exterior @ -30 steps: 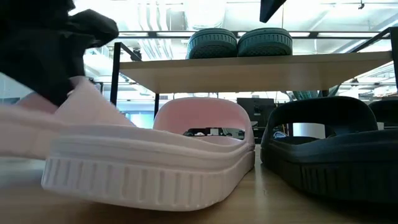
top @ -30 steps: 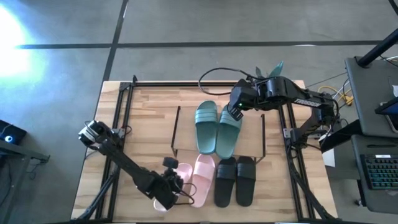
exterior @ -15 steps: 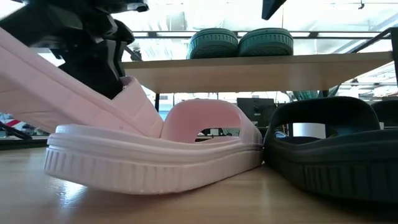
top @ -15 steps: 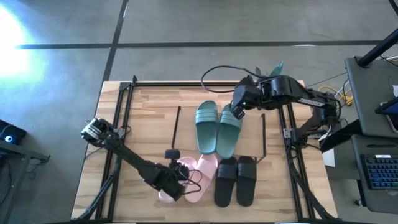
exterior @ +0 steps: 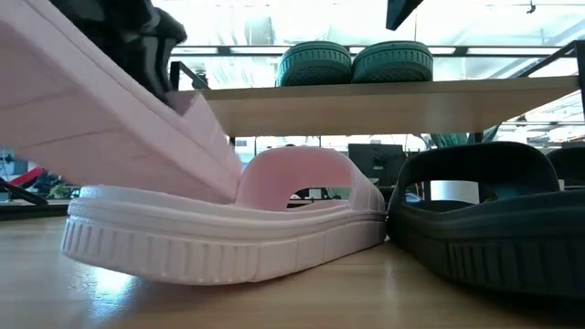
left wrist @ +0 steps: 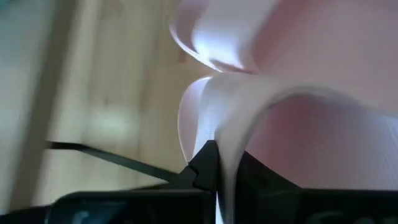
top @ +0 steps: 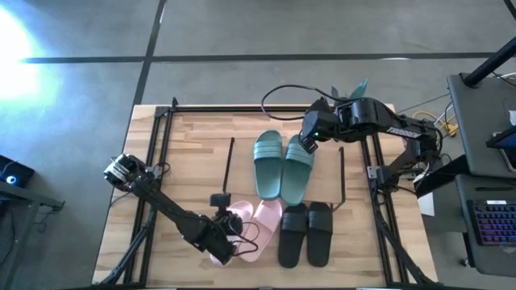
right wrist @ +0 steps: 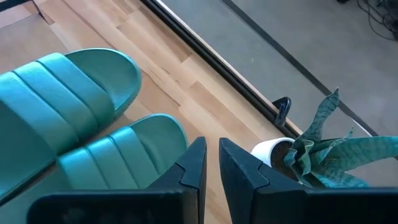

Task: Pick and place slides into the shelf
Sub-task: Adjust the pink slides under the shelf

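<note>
We count the two teal slides (top: 281, 167) as done: they lie side by side on the shelf (top: 242, 161), roughly at the table's centre. Four slides are left, all on the table at about six o'clock from the shelf.

Our left gripper (top: 220, 244) works at seven o'clock of the shelf. Its jaws are pinched together on the thin strap of one pink slide (left wrist: 249, 118), which the low view shows tilted up off the wood, leaning over the second pink slide (exterior: 228, 228) that lies flat. The two pinks look to be touching, though from above the gripper hides the overlap and we cannot be sure.

Just beside them, toward five o'clock, the black pair (top: 305, 234) sits untouched, close against the flat pink one.

Our right gripper (top: 308, 145) hangs over the shelf's one o'clock corner, beside the toe of the right-hand teal slide. Its fingers (right wrist: 193, 165) stand nearly together with a narrow gap and hold nothing.

We judge the task about a third complete.
</note>
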